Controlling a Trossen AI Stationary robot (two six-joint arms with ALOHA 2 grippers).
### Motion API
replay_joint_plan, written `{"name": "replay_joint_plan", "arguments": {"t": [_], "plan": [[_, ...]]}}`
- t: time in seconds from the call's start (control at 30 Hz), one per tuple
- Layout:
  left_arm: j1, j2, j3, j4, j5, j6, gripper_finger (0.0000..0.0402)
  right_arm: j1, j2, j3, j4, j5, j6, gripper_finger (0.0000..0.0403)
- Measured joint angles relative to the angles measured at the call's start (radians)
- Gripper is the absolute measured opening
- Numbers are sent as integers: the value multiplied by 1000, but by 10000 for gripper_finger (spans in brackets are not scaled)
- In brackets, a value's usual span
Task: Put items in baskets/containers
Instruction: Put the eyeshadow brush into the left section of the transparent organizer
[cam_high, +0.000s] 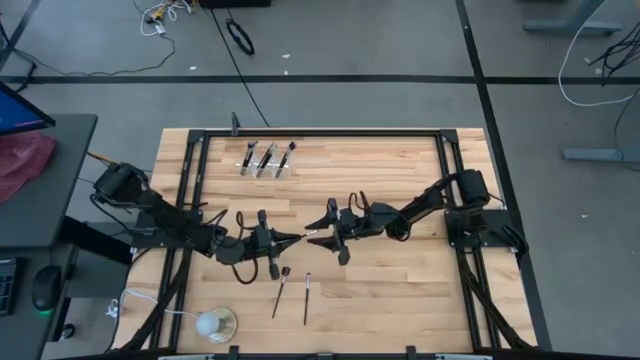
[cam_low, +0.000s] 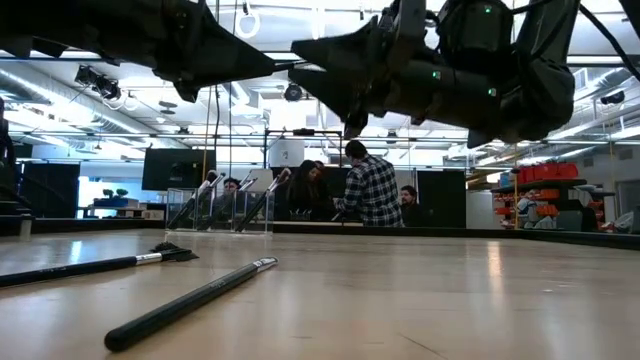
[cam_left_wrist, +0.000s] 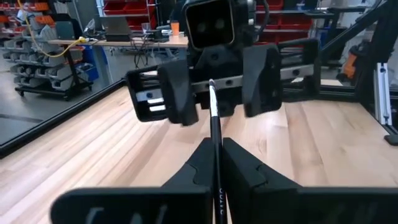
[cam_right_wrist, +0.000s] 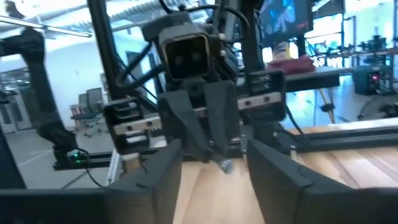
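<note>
Up near the table's far edge stands the clear holder, with 3 brushes propped in it. Mid-table, the left gripper is clamped on a thin brush, its tip between the spread fingers of the right gripper facing it. 2 more brushes lie loose on the wood nearby.
</note>
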Motion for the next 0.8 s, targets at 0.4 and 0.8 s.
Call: {"name": "replay_joint_plan", "arguments": {"t": [0.4, 0.8], "plan": [[-1, 0, 1, 4, 0, 3, 18, 2, -19, 0, -33, -25, 3, 14], [61, 10, 3, -156, 57, 52, 166, 4, -258, 122, -848, 110, -3, 9]]}}
